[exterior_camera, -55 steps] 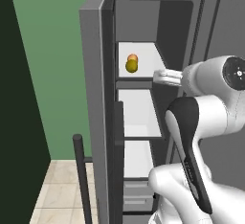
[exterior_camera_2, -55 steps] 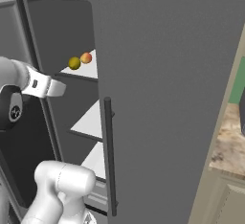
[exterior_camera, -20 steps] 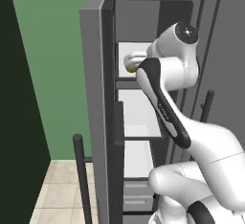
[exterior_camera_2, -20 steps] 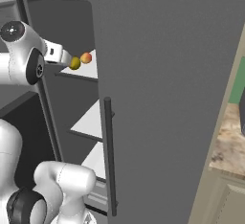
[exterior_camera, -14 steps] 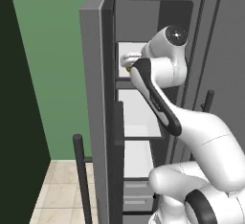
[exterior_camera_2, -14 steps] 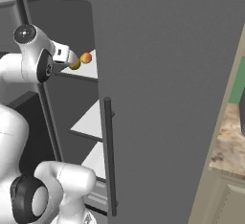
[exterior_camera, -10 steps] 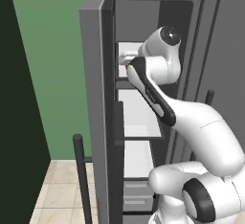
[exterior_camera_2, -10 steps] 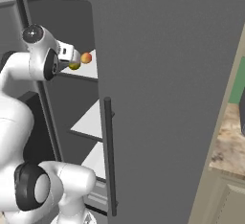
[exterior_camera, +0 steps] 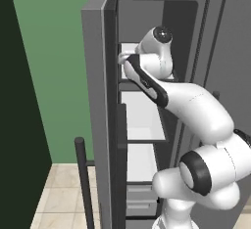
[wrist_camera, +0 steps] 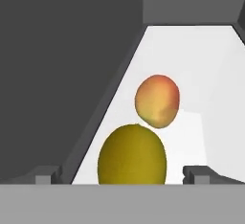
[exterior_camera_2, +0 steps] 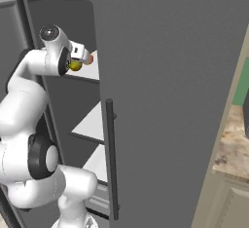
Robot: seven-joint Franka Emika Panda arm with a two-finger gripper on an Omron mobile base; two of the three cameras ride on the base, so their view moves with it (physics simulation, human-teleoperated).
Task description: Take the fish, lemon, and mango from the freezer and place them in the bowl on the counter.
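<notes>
The freezer (exterior_camera: 139, 120) stands with its door (exterior_camera: 95, 101) swung open to the left. On its top white shelf (exterior_camera_2: 92, 72) lie the yellow-olive lemon (wrist_camera: 132, 153) and, just behind it, the orange-red mango (wrist_camera: 158, 101). My gripper (wrist_camera: 123, 175) is open, its dark fingertips (wrist_camera: 48, 174) standing wide on either side of the lemon's lower part without clamping it. From the right base view the gripper (exterior_camera_2: 81, 60) sits at the shelf's front, right by the lemon (exterior_camera_2: 75, 66) and the mango (exterior_camera_2: 90, 60). The fish, the bowl and most of the counter are out of view.
The wider right-hand fridge door (exterior_camera_2: 170, 100) is closed, its dark bar handle (exterior_camera_2: 109, 159) close to my arm. Lower white shelves (exterior_camera: 142, 162) and grey drawers (exterior_camera: 139, 198) fill the freezer below. A strip of counter (exterior_camera_2: 236, 146) shows at the far right. The freezer door's handle (exterior_camera: 83, 174) juts out low left.
The arm has swung up and reached into the top shelf, bringing the open hand to the lemon. The fruits have not moved.
</notes>
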